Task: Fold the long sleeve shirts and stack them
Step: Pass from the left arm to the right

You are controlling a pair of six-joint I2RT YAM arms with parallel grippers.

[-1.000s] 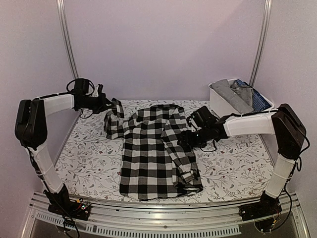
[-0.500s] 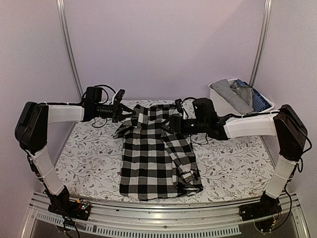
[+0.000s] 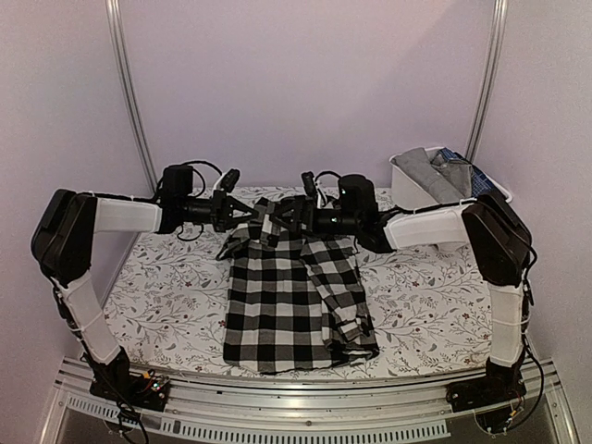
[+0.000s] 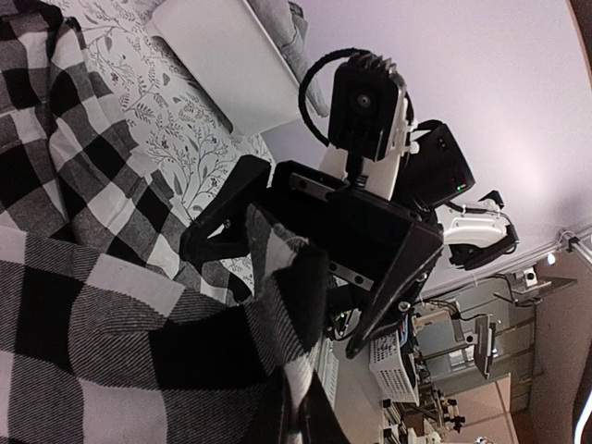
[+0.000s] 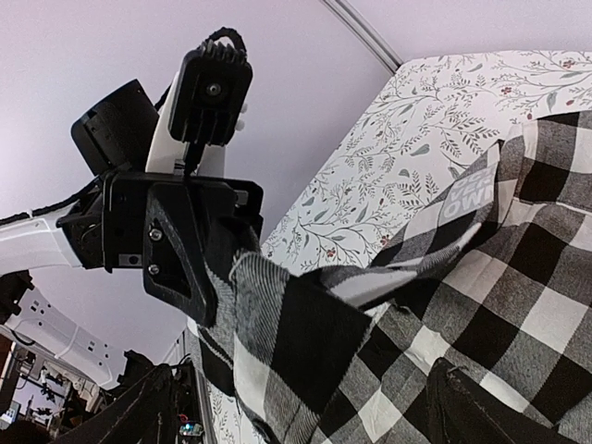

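Observation:
A black-and-white checked long sleeve shirt (image 3: 287, 296) lies lengthwise in the middle of the table, collar at the far end. My left gripper (image 3: 250, 215) is shut on a fold of its sleeve, held just above the collar end. In the left wrist view the cloth (image 4: 83, 305) runs down between my dark fingers (image 4: 301, 407). My right gripper (image 3: 289, 215) faces it closely, open, its jaws on either side of the raised fold without touching. The right wrist view shows the held fold (image 5: 296, 342) and the left gripper (image 5: 222, 264) pinching it.
A white bin (image 3: 412, 194) at the back right holds a grey shirt (image 3: 430, 171) and a dark blue patterned one (image 3: 476, 185). The table has a floral cover (image 3: 166, 287). Metal frame posts (image 3: 129, 92) stand at both back corners.
My left gripper carried the sleeve rightward over the collar end. The right gripper rose from the shirt's right side, moved left to meet it, and opened wider.

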